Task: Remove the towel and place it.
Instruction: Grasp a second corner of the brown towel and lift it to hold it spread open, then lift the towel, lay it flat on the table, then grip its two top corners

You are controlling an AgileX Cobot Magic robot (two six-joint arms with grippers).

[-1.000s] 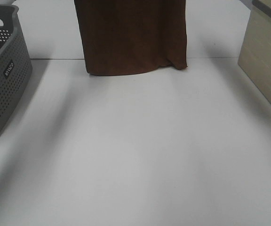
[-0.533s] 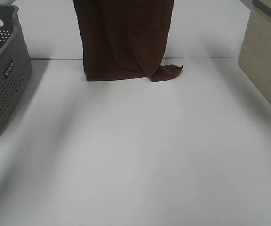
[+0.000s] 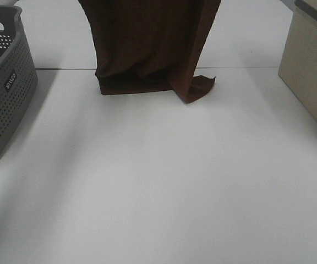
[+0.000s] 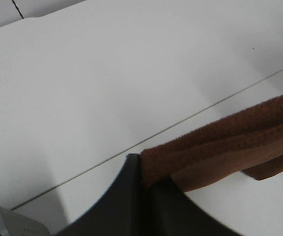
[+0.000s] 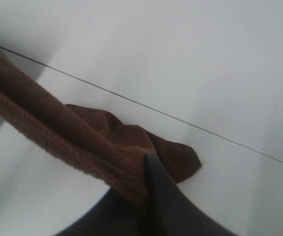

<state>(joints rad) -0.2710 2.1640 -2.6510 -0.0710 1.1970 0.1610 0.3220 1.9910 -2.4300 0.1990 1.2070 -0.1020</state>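
Left gripper point(image 4: 149, 173) clamped on towel point(image 3: 147, 44) hem, right gripper point(image 5: 137, 184) pinching same hem, brown cloth hanging at far middle of table point(image 3: 158, 181), lower edge bunched on surface, between grey basket point(image 3: 4, 93) and beige box point(image 3: 312, 71)

White tabletop point(image 3: 158, 181), grey perforated basket point(image 3: 4, 93) left, beige box point(image 3: 312, 71) right

I work at a plain test bench; bare white tabletop point(image 3: 158, 187); grey perforated basket point(image 3: 4, 88) at its left edge; beige box point(image 3: 312, 71) at its right edge.
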